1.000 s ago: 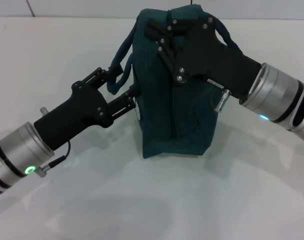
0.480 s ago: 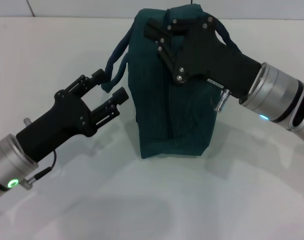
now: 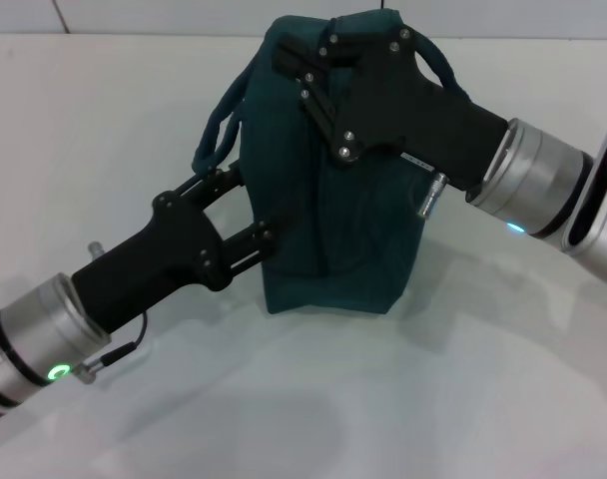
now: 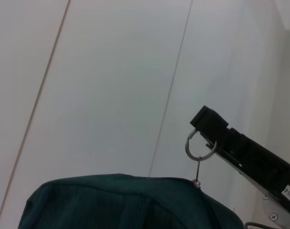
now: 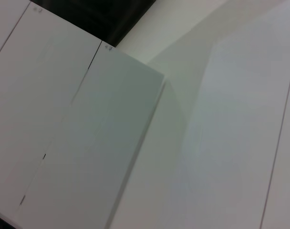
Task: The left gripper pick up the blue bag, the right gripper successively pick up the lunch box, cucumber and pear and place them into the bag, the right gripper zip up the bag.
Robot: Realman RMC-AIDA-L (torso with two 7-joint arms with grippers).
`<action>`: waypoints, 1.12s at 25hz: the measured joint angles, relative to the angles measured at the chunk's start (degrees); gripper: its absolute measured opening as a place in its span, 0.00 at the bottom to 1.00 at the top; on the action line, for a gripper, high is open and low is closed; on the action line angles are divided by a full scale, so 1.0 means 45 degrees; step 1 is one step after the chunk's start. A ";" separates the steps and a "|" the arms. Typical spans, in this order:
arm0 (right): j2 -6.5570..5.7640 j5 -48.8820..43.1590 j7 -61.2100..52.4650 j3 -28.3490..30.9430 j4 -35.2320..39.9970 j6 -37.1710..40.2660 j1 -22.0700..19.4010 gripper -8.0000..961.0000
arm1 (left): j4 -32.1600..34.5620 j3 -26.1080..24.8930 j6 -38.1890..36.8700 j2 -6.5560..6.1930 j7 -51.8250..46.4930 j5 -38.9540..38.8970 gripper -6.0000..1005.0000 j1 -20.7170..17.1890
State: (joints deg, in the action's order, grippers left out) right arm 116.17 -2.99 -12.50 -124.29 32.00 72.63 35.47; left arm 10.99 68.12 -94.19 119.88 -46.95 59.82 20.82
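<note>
White tabletop (image 3: 303,399): blue bag (image 3: 353,239) standing upright; right gripper (image 3: 289,62) pinching ring-pull (image 4: 200,145); left gripper (image 3: 252,210) bracketing bag's side, fingers apart. Pulling steadily advised.

Left gripper (image 3: 252,205) low at left, fingers spread; right gripper (image 3: 302,72) high, fingers shut.

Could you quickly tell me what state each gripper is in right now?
Left gripper: open, fingers straddling the blue bag's left side.
Right gripper: at the bag's top, hooked through the zipper ring; shut.
</note>
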 joint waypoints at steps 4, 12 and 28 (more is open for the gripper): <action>0.0000 0.0299 0.0006 -0.0172 0.0003 -0.0029 0.0042 0.03 | -0.0358 -0.0005 0.0045 0.0025 0.0062 -0.0071 0.73 0.0433; 0.0001 0.0418 0.0013 -0.0370 0.0002 0.0090 -0.0065 0.03 | -0.0373 -0.0120 0.0276 0.0034 0.0301 -0.0613 0.72 0.0483; 0.0000 0.0603 -0.0080 -0.0684 0.0102 0.0787 -0.0442 0.03 | -0.0327 -0.0002 0.0247 0.0024 0.2584 -0.0681 0.18 0.0389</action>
State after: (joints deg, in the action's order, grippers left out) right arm 116.17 -0.28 -12.86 -127.37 32.46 76.17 33.48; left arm 9.52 68.11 -93.08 119.99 -35.32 56.76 22.57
